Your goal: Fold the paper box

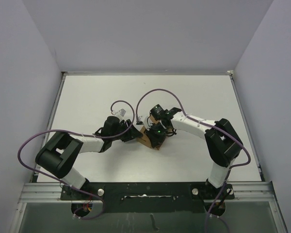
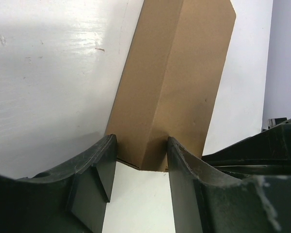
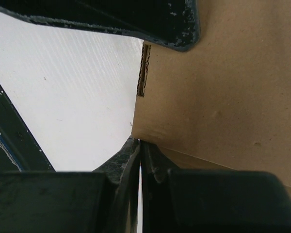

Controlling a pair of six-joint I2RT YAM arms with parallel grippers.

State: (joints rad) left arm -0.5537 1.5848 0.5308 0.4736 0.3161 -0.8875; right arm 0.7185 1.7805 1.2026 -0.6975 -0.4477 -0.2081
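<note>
The left gripper (image 2: 139, 148) clasps the near end of the paper box (image 2: 174, 73), one finger against each side. The box lies mid-table between the arms. The right gripper (image 3: 139, 151) is pressed together, its tips at the box's lower edge. White tabletop (image 1: 184, 92) spreads around them to pale walls (image 1: 150, 34).

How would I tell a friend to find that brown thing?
On the white table, look at the middle, where the left arm and right arm meet. The paper box sits between them: the only brown cardboard among black and white.
</note>
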